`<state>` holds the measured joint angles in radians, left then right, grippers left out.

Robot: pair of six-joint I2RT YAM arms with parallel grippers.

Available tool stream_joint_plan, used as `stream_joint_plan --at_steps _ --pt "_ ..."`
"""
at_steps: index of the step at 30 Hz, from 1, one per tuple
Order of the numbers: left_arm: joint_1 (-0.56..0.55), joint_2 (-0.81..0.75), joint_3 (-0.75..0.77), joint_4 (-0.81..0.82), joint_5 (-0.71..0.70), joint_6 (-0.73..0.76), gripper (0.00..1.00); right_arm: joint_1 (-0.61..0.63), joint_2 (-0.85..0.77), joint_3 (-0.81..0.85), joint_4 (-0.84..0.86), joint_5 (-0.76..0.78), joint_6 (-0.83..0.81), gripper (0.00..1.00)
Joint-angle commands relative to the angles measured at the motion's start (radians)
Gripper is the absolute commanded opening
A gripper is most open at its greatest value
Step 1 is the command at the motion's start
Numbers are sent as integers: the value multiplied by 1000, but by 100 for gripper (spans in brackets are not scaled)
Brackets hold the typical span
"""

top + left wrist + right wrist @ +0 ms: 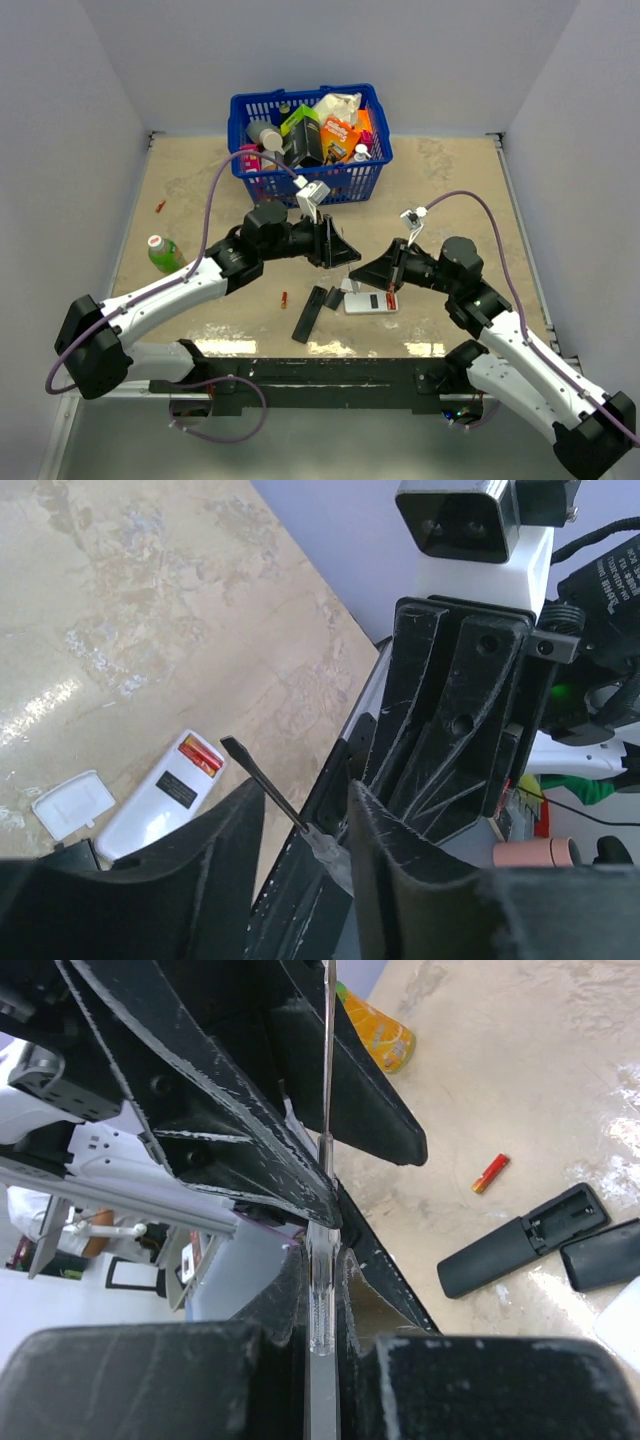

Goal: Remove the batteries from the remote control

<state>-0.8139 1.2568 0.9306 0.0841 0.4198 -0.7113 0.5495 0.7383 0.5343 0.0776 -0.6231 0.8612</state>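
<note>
A white remote (370, 302) lies back up in the middle of the table with its bay open and red batteries (389, 300) in it; it also shows in the left wrist view (160, 805) with the batteries (200, 754). One loose red battery (284, 298) lies to its left, also seen in the right wrist view (491, 1173). My right gripper (322, 1260) is shut on the clear handle of a screwdriver (328, 1060). My left gripper (305, 800) is open, with the screwdriver (262, 782) between its fingers. Both grippers meet high above the table.
A black remote (520, 1245) with an empty open bay and its black cover (605, 1255) lie near the front. A white cover (72, 805) lies beside the white remote. A green bottle (165, 253) stands at left, a blue basket (247, 182) at the back, and a small red piece (160, 207) at far left.
</note>
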Motion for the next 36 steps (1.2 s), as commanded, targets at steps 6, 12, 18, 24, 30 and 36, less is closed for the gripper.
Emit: stream_joint_plan --at_steps 6,12,18,24,30,36 --pt "-21 -19 0 67 27 -122 0 1 -25 23 59 -29 9 0" --pt "-7 -42 28 22 -67 -296 0 3 -155 79 -47 210 -327 36" --pt "28 -92 -21 171 -168 -612 0 4 -197 14 233 293 -496 54" --pt "30 -115 13 164 -315 -764 0 9 -188 -54 431 255 -558 57" --pt "28 -122 -12 206 -383 -913 0 59 -166 -65 522 306 -600 64" --pt "30 -114 0 152 -417 -964 0 107 -100 -59 600 336 -640 65"
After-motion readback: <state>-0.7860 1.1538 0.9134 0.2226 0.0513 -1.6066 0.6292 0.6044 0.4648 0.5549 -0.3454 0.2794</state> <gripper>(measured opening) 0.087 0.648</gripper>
